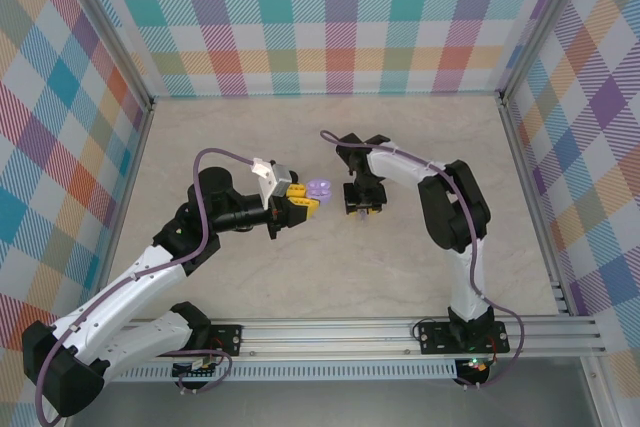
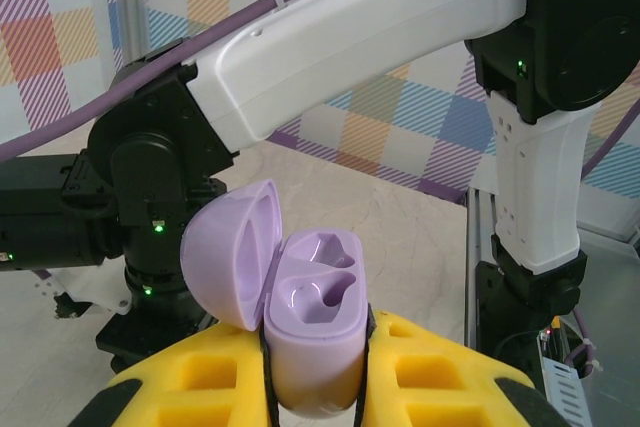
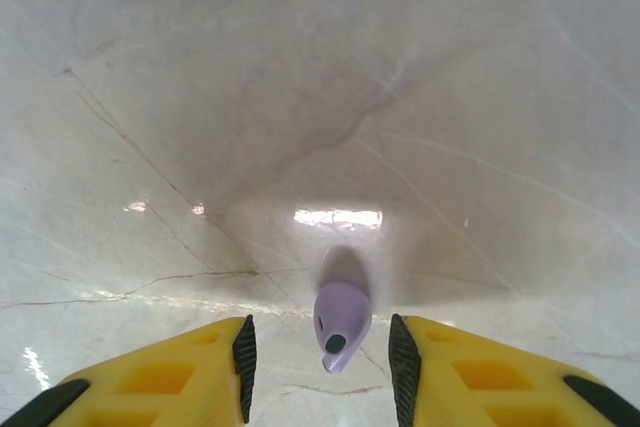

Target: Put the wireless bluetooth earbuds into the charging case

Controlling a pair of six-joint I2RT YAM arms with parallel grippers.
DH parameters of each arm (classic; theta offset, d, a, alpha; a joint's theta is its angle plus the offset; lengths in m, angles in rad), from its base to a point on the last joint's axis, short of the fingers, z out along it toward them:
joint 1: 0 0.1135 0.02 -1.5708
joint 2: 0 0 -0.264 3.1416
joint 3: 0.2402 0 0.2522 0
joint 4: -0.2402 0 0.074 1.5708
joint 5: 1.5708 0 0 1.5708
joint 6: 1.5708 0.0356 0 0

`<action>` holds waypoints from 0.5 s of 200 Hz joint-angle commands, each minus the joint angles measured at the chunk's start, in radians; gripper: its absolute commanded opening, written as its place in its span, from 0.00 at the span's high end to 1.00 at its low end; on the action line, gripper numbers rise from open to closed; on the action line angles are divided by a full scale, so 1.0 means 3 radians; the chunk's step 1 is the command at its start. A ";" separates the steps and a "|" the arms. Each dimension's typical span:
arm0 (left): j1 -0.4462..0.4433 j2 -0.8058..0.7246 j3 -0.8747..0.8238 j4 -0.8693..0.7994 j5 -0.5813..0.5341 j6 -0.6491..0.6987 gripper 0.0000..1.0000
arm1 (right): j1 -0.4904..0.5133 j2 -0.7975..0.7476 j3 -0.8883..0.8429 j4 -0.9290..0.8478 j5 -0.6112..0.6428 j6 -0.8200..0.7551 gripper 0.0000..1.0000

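1. Left gripper (image 1: 300,203) clamped on small round lavender plastic charging case (image 2: 315,319); hinged lid swung open, both sockets empty.
2. Right gripper (image 1: 361,209) just right of case, jaws apart, gripping nothing.
3. Tiny lavender earbud with dark tip (image 3: 340,321) lies on pale marbled table (image 3: 300,97) right of case, between right fingers (image 3: 245,352), touching neither.

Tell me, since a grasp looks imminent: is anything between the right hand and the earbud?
Nothing visible does. The lavender earbud lies on the table between the open fingers of the right hand, with gaps on both sides.
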 commanded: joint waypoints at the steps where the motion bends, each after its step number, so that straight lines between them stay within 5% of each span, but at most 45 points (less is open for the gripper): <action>1: -0.0048 -0.0025 0.0019 0.0013 0.0031 -0.0018 0.89 | -0.0016 -0.0103 -0.0087 0.0047 -0.0030 0.0344 0.62; 100: -0.0047 -0.0030 0.0016 0.0007 0.0033 -0.0022 0.89 | -0.0018 -0.0042 -0.0128 0.0141 0.0035 0.0489 0.70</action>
